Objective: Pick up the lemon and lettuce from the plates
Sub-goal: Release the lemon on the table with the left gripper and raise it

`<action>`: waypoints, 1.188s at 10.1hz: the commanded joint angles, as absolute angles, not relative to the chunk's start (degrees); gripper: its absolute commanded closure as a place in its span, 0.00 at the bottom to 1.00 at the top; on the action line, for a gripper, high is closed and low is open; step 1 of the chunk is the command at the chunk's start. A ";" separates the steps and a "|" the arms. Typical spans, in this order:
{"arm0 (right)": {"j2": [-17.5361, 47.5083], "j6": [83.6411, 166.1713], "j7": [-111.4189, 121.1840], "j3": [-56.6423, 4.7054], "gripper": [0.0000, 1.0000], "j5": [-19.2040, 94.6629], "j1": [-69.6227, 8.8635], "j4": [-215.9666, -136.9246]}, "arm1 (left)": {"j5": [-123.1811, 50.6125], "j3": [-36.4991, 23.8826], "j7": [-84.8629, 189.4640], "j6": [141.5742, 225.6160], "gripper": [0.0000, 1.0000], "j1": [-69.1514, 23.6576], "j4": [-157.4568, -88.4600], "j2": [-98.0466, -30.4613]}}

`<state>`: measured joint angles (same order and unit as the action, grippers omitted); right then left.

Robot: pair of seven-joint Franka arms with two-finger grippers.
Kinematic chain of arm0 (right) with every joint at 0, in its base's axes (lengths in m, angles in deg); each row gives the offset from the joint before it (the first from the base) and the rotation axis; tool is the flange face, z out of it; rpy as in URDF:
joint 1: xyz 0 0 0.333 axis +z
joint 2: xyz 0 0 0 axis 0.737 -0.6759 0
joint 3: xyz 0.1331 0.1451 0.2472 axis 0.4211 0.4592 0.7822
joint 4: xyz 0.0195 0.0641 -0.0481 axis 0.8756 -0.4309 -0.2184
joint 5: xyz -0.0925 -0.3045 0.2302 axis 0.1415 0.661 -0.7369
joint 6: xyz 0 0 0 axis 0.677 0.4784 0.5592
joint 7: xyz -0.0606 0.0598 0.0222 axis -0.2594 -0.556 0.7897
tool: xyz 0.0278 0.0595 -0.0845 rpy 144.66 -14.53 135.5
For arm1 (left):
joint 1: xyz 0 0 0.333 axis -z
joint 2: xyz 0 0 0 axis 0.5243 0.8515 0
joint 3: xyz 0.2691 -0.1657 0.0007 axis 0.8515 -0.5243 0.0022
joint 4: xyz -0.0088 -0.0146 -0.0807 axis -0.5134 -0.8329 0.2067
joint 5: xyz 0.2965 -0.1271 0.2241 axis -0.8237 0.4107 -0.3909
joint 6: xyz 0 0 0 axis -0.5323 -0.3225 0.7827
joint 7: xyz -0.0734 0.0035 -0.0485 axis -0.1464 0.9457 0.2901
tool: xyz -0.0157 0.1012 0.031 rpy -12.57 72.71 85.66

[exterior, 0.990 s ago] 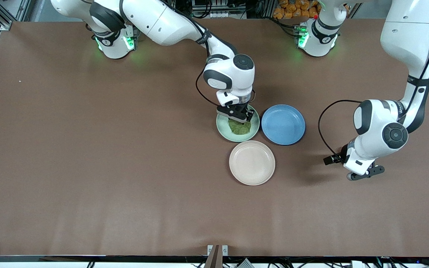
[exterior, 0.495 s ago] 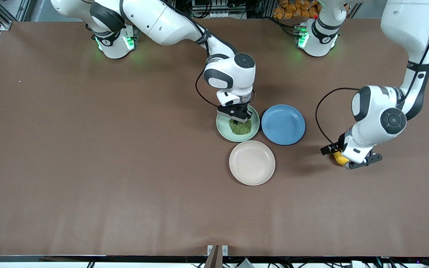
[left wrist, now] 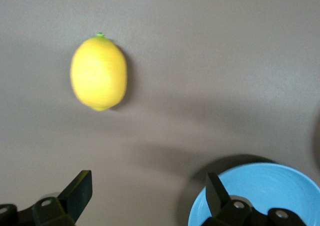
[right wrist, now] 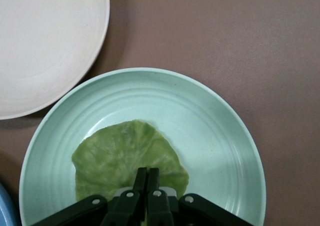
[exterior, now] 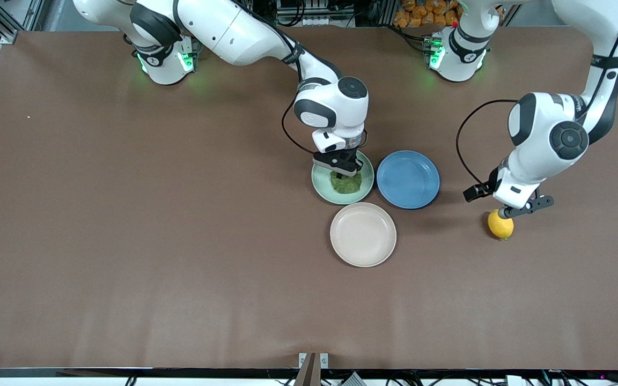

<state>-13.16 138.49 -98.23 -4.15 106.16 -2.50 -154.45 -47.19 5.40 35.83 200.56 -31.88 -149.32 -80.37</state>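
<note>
We are seeing the lemon (exterior: 500, 224) lying on the bare table under our spread-fingered left gripper (exterior: 523, 208), while our right gripper (exterior: 343, 170) is pinching the lettuce (exterior: 347, 184), which is not yet off the mint green plate (exterior: 322, 188).

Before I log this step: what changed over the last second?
The left gripper rose off the lemon, leaving it on the table, jaws open. The right gripper closed on the lettuce in the mint plate. The plates stayed put.
</note>
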 commanded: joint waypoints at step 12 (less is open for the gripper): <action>-5.70 123.92 -90.61 1.70 1.00 105.70 -10.01 -152.31 | -45.72 3.76 45.75 178.71 0.00 -35.58 -135.09 -90.58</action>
<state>-10.47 127.25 -94.08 -1.27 107.77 -6.33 -151.00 -47.17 4.45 44.97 183.49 -35.36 -140.35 -90.61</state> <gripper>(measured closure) 0.982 0.000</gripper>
